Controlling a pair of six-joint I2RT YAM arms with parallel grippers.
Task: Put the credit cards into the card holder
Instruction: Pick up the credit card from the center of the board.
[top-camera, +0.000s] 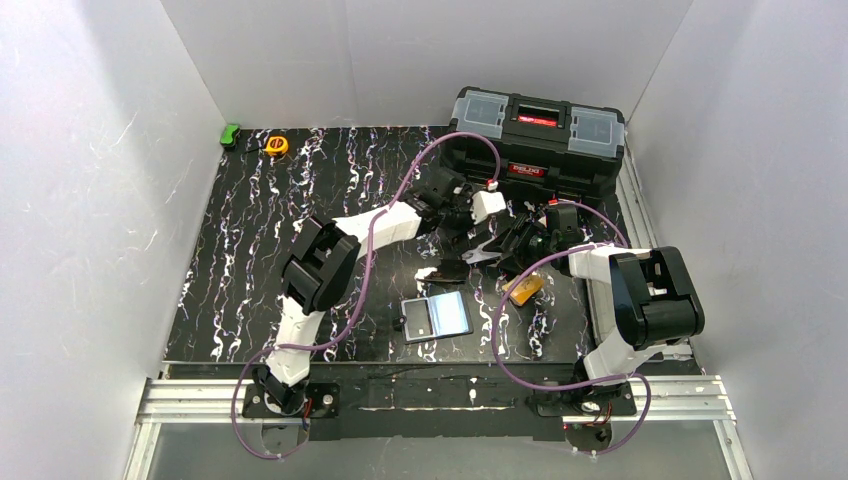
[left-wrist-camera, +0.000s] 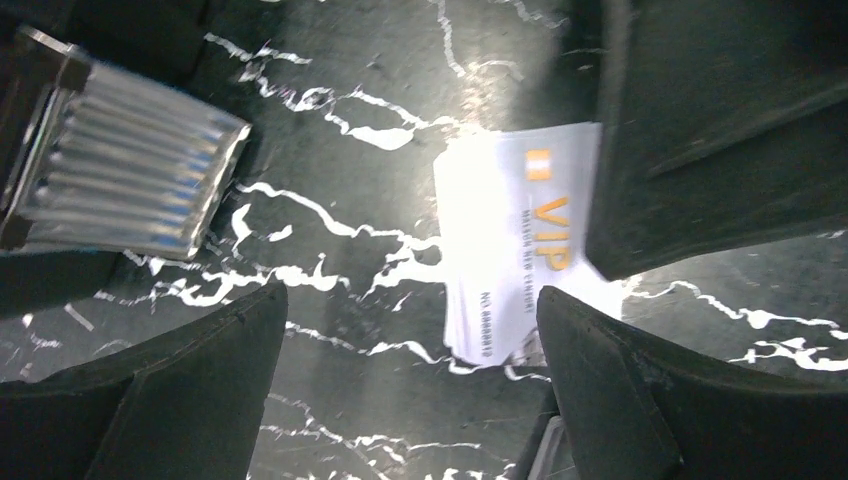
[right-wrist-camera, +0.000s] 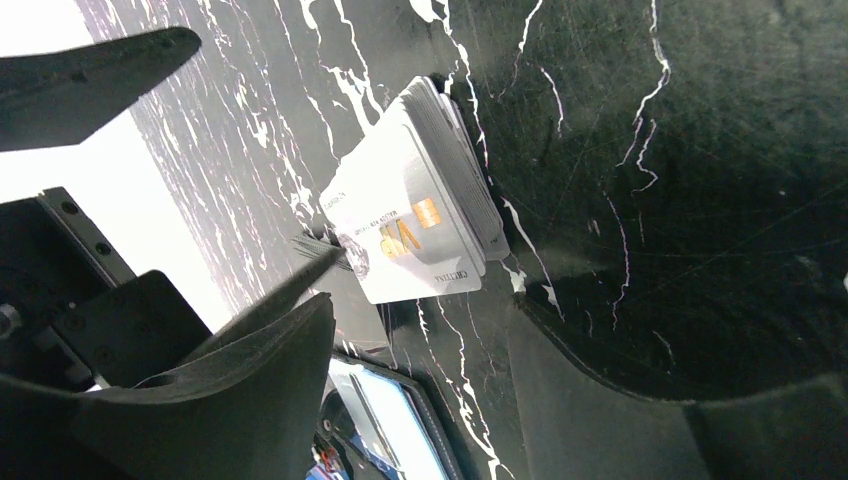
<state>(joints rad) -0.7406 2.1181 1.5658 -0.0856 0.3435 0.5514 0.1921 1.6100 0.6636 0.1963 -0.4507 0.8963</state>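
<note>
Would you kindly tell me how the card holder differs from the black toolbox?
The card holder is small and flat; the toolbox is large and boxy. The card holder lies open near the front, showing a bluish sleeve; the toolbox stands shut at the far edge. Both are black.
</note>
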